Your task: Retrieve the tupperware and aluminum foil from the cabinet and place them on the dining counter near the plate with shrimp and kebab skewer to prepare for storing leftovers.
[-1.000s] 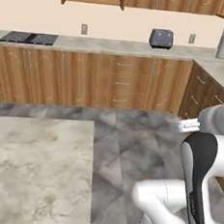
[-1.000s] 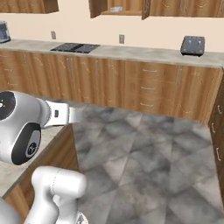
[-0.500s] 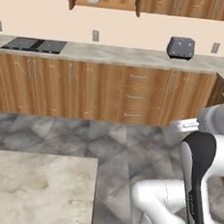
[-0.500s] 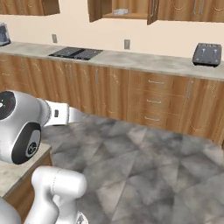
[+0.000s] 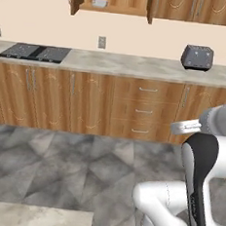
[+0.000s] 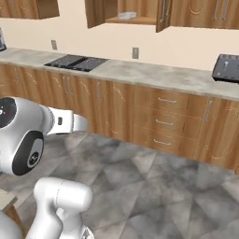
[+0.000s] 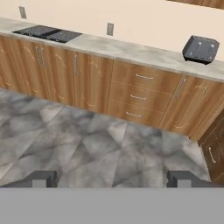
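The wall cabinet (image 5: 127, 0) stands open at the top of the left base view, its doors swung out to either side. A pale grey-white tupperware (image 5: 99, 3) lies on its shelf, and the right base view shows the same tupperware (image 6: 126, 15) in the cabinet (image 6: 142, 9). The aluminum foil is out of view. A corner of the dining counter (image 5: 31, 217) shows at the bottom left. In the hand view my gripper (image 7: 113, 179) is open over the grey floor, its fingertips (image 7: 43, 178) far apart and holding nothing.
A marbled worktop (image 5: 134, 64) on wooden drawer cabinets runs across ahead, carrying a black cooktop (image 5: 35, 52) and a dark toaster (image 5: 197, 57). The grey tiled floor (image 5: 65, 169) lies between me and it. More cabinets turn the corner at the right (image 7: 214, 148).
The whole picture has shifted: the base has moved. The worktop and open cabinet now sit nearer and more central, and the dining counter has slipped to the bottom left corner.
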Tool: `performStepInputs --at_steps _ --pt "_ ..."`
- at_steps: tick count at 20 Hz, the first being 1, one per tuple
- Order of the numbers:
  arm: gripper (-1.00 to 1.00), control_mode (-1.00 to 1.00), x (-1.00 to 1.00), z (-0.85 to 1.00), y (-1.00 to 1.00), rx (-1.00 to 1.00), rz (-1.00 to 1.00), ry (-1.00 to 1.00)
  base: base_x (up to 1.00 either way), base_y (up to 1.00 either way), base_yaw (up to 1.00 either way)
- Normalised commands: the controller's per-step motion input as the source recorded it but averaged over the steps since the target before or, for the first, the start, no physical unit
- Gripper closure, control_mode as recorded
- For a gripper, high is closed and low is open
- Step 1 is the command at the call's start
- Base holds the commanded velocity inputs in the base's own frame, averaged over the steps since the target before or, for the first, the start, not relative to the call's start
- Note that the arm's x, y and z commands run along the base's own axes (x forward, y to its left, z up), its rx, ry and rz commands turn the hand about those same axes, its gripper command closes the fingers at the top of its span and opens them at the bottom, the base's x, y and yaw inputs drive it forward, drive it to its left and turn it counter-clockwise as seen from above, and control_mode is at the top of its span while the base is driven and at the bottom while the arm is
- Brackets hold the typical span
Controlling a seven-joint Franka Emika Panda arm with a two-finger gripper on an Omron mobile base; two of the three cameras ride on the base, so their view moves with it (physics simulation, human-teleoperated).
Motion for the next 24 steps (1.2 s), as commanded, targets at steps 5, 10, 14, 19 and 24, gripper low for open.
performStepInputs --at_steps 5,10,14,19,24 --pt "-1.00 1.00 0.00 0.00 0.00 0.00 0.00 0.00 1.00 -0.18 -0.01" --pt "-1.00 1.00 0.00 0.00 0.00 0.00 0.00 0.00 1.00 0.05 -0.13" --pt "-1.00 1.00 0.00 0.00 0.00 0.00 0.00 0.00 1.00 0.39 -0.09" --pt "-1.00 1.00 0.00 0.00 0.00 0.00 0.00 0.00 1.00 0.74 0.00" --pt "-1.00 1.00 0.00 0.00 0.00 0.00 0.00 0.00 1.00 0.66 0.00"
